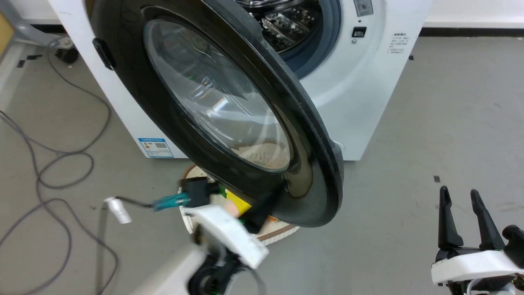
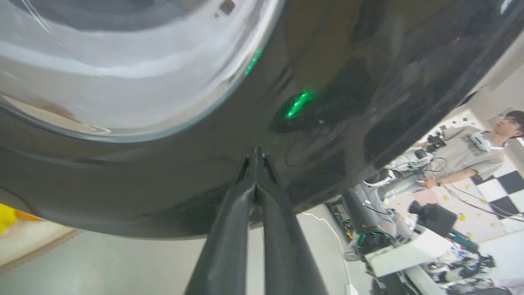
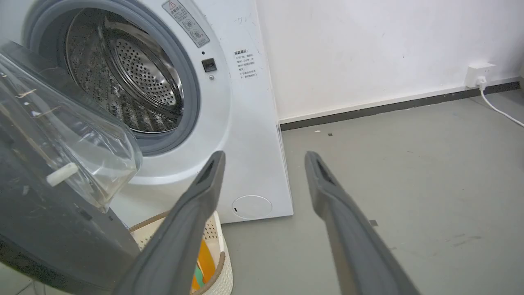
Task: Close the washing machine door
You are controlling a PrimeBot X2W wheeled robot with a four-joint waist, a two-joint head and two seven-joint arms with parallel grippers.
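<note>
The washing machine door [image 1: 213, 98] stands swung open, running from 11 o'clock to the centre of the head view. Its wide black ring is glossy, and its clear glass bowl bulges on the drum side. Behind it at 1 o'clock, the white, boxy washing machine [image 1: 360, 90] shows a perforated steel drum [image 3: 135, 82] inside a grey rubber gasket [image 3: 192, 94].

The left gripper [image 2: 256, 157] reaches up from 6 o'clock and is blurred in the head view. In its own wrist view the two long dark fingers are pressed together on nothing, and their tips seem to touch the black ring just below the glass. The right gripper [image 1: 460, 196] rests at 5 o'clock, well apart from the door, with its fingers upright and spread.

A cream perforated basket [image 3: 217, 241] sits on the grey floor [image 1: 430, 143] under the door's lower edge.
</note>
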